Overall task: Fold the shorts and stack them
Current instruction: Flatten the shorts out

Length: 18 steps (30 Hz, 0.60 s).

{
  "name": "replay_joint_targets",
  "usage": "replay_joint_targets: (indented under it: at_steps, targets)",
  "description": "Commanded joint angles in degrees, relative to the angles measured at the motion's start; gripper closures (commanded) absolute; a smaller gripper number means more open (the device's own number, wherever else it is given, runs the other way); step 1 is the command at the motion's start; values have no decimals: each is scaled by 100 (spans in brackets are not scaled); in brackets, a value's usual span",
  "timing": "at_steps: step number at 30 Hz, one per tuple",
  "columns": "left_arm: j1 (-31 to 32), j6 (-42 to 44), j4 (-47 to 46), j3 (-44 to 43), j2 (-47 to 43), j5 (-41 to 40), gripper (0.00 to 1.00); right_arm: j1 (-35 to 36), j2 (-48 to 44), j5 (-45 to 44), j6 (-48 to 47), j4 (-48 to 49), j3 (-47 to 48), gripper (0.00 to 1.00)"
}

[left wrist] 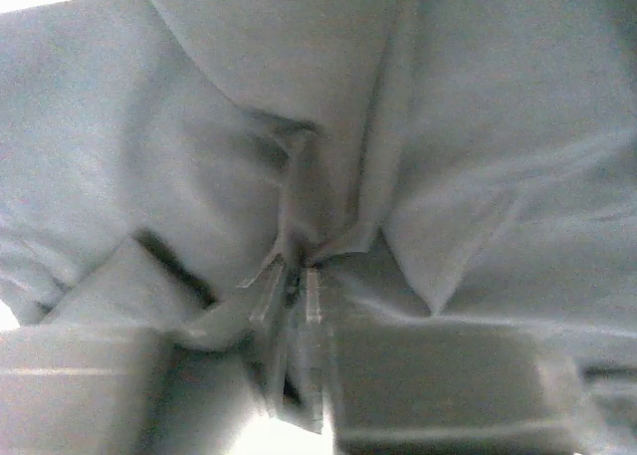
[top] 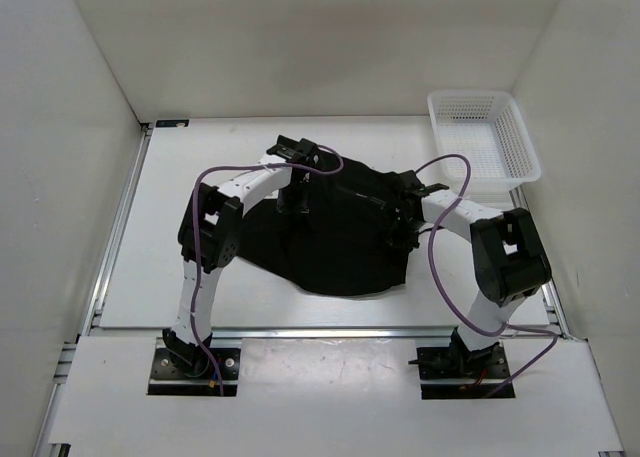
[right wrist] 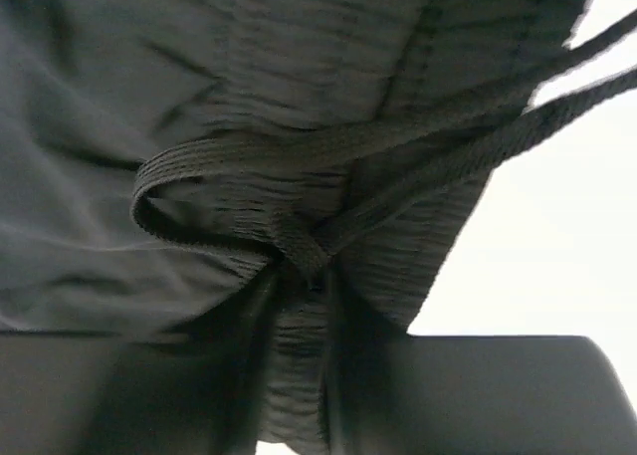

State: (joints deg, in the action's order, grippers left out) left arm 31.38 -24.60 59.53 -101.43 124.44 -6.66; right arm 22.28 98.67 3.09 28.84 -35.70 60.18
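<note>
The black shorts point(top: 340, 242) lie spread across the middle of the table. My left gripper point(top: 293, 199) is at their upper left part and is shut on a pinched fold of the fabric point(left wrist: 299, 226), which fills the left wrist view. My right gripper point(top: 402, 229) is at their right side and is shut on the ribbed waistband point(right wrist: 299, 326). The black drawstring point(right wrist: 328, 151) loops just above the jaws, and its two ends run off to the upper right.
A white plastic mesh basket point(top: 483, 137) stands at the back right corner of the table. White walls enclose the table on the left, back and right. Purple cables arc over both arms.
</note>
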Motion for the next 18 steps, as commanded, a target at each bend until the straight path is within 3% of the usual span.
replay_joint_targets:
  at_steps: [1, 2, 3, 4, 15, 18]
  targets:
    - [0, 148, -3, -220, -60, 15, 85, 22, 108, -151, -45, 125, 265, 76]
    - [0, 148, -3, -220, -60, 15, 90, 22, 108, -151, -45, 125, 266, 83]
    - [0, 148, -3, -220, -60, 15, 90, 22, 108, -151, -97, 125, 266, 97]
    - [0, 148, 50, -272, -60, 15, 90, 22, 108, -151, -98, 125, 327, 100]
    - [-140, 280, 690, -868, -1098, -319, 90, 22, -1042, -608, -98, -604, 916, 100]
    - [-386, 394, 745, -1272, -1168, 93, 90, 22, -1043, -731, -98, -657, 1232, 100]
